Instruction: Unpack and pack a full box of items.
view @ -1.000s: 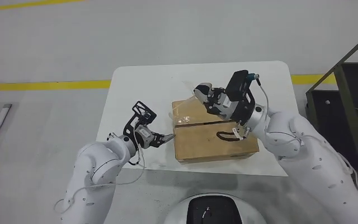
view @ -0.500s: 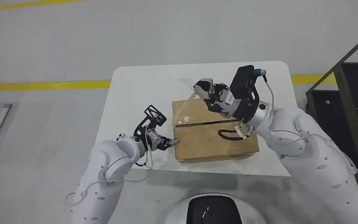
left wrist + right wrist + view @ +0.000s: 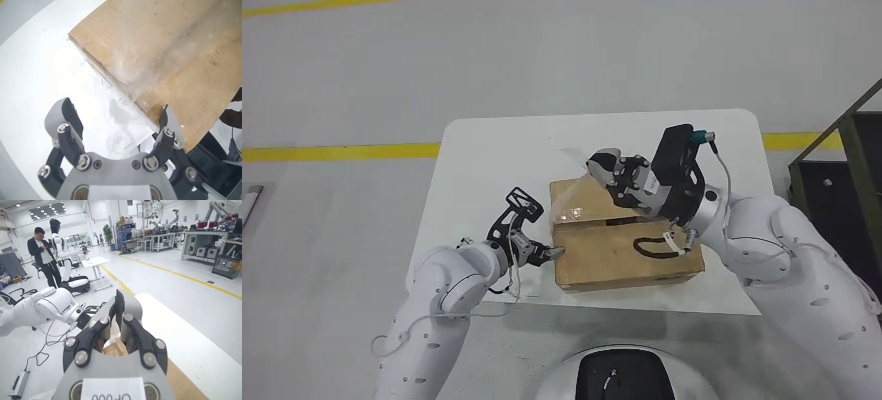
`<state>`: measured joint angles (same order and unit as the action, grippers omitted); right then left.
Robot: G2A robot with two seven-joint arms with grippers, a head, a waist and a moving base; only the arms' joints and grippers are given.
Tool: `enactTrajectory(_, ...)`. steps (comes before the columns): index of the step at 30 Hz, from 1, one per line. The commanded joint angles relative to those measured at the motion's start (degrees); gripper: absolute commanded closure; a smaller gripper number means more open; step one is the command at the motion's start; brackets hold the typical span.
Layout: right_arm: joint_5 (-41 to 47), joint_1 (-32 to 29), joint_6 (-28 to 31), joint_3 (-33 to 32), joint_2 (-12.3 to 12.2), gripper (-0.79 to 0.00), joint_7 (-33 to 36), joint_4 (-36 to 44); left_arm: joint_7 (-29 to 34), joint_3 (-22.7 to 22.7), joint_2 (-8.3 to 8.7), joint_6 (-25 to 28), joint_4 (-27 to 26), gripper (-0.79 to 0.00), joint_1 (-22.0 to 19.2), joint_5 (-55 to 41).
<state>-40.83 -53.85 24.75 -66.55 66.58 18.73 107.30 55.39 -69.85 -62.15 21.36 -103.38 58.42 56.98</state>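
Observation:
A closed brown cardboard box (image 3: 632,250) lies on the white table (image 3: 492,160), with glossy clear tape (image 3: 572,212) over its left end. My left gripper (image 3: 550,255) is open at the box's near left corner. In the left wrist view, one finger (image 3: 166,121) touches the taped box edge (image 3: 132,94) and the other stands over bare table. My right gripper (image 3: 597,162) hovers above the box's far left corner, shut on a thin strip of clear tape. Its pads (image 3: 118,306) are pressed together in the right wrist view, with the box (image 3: 113,349) below them.
A dark metal frame (image 3: 842,150) stands off the table's right side. A black cable loop (image 3: 652,242) from the right arm hangs over the box top. Bare table stretches left of and behind the box.
My left gripper has moved toward me and right, up to the box's near left corner. The right gripper shifted slightly above the far left corner, still shut.

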Motion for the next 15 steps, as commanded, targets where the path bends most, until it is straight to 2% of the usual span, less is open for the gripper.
enactTrajectory(1,-0.1,-1.54,-0.38,-1.31,-0.25,0.0,0.45,-0.39,0.03,-0.32,0.08,-0.3,-0.16,-0.785,0.04,-0.04)
enactTrajectory(10,-4.14,-11.97,1.76,-9.7,-2.19,0.0,5.3,1.25,0.37,-2.26,0.61,0.45,-1.97,-0.785,0.79,-0.39)
enactTrajectory(15,-5.98,-15.46,2.56,-12.71,-2.77,0.0,5.14,0.51,0.49,-2.61,0.84,1.69,-2.47,-0.785,0.65,-0.41)
